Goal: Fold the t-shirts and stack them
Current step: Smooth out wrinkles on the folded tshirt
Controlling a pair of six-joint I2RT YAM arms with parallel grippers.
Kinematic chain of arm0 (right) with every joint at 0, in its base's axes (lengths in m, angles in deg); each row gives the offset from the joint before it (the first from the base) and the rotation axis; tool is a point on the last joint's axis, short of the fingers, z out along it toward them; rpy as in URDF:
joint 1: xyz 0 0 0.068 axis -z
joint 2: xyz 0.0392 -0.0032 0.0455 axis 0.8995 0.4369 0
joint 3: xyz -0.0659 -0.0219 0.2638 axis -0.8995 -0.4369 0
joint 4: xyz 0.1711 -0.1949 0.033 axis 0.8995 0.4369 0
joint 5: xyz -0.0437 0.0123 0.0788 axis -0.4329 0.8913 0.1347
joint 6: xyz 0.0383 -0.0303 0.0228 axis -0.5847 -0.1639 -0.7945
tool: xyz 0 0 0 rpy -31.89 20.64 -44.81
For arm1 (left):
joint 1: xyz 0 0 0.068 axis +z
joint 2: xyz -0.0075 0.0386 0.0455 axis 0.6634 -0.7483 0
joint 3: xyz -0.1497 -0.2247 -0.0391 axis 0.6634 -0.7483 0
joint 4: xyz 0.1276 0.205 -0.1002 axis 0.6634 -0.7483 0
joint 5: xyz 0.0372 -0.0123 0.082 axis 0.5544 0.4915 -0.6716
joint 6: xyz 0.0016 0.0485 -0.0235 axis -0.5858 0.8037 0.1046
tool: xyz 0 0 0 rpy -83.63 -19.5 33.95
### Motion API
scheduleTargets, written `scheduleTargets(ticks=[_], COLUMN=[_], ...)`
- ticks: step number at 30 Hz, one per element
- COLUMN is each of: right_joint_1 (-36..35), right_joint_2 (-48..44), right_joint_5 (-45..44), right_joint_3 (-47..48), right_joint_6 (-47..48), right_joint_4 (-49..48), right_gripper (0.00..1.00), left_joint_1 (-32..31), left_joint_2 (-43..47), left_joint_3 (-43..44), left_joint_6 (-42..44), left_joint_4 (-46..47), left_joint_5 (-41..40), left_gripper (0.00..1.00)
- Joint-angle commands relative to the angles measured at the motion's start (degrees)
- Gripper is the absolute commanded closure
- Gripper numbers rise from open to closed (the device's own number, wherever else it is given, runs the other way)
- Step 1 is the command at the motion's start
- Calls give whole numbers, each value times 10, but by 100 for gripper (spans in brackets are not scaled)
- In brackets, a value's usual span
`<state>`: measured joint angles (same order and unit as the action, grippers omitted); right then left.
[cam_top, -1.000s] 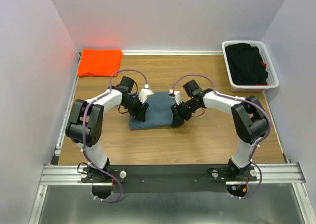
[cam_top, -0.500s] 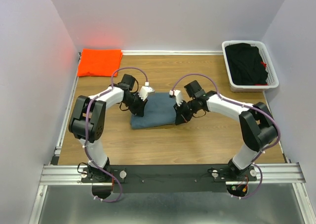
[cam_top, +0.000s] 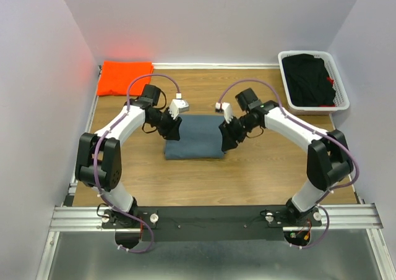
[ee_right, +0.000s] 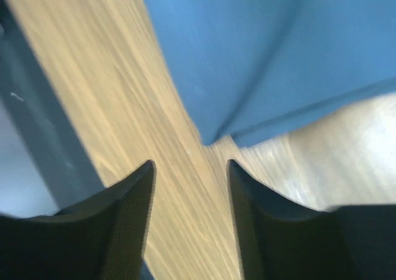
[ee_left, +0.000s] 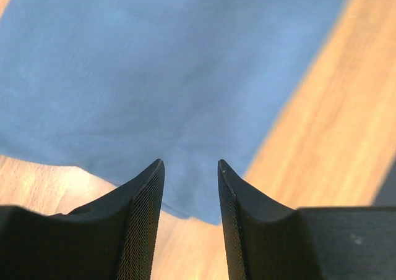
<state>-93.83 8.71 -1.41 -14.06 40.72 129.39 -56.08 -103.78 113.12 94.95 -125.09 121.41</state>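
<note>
The slate blue-grey t-shirt [cam_top: 197,139] lies folded into a rectangle on the middle of the wooden table [cam_top: 253,175]. My left gripper [cam_top: 174,130] stands at its left edge, open, nothing between the fingers; in the left wrist view the gripper [ee_left: 190,164] hovers over a corner of the blue cloth [ee_left: 167,70]. At the shirt's right edge my right gripper [cam_top: 227,136] is open too; seen from the right wrist, this gripper [ee_right: 190,164] is over bare wood just off a shirt corner [ee_right: 266,51]. The orange t-shirt [cam_top: 125,77] lies folded at the back left.
A white basket [cam_top: 309,53] with dark clothes in it stands at the back right corner. Pale walls close the table on three sides. Both arm bases sit on the rail at the near edge.
Both grippers have risen a little at the shirt's sides. The blue-grey shirt now lies squarer and flatter. The orange shirt has not moved.
</note>
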Motion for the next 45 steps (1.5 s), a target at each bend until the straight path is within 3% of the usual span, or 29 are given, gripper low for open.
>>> scheduleTargets(ticks=[1,5,10,14,15,17,18,20,26,32,38,45], right_joint_1=[4,-1,-7,-3,-2,-1,-1,-1,2,17,-17,-20], right_joint_2=[-2,64,148,183,187,195,198,200,142,66,116,202], right_joint_5=[77,137,70,16,-9,-22,-28,-31,-17,97,214,203], right_joint_3=[71,100,91,76,72,71,73,72,58,105,100,90], right_joint_6=[-41,-91,-115,-102,-101,-95,-89,-81,-56,-96,-142,-144], right_joint_4=[24,-1,-42,-47,-51,-54,-54,-53,-43,-40,-43,-43], right_gripper=[49,63,63,45,35,25,8,7,7,13,29,36], left_joint_1=[1,1,7,24,29,40,42,48,49,46,34,40], left_joint_2=[-3,-40,-117,-151,-155,-161,-162,-159,-136,-54,-101,-164], left_joint_3=[-27,-35,-20,-30,-34,-42,-45,-53,-57,5,8,2], left_joint_6=[37,47,46,48,47,44,41,37,52,120,137,89], left_joint_4=[-54,-72,-85,-80,-75,-67,-58,-40,-37,-131,-166,-132], left_joint_5=[100,107,37,-11,-18,-42,-56,-70,-73,77,152,147], left_gripper=[54,61,64,64,64,64,64,64,64,59,61,63])
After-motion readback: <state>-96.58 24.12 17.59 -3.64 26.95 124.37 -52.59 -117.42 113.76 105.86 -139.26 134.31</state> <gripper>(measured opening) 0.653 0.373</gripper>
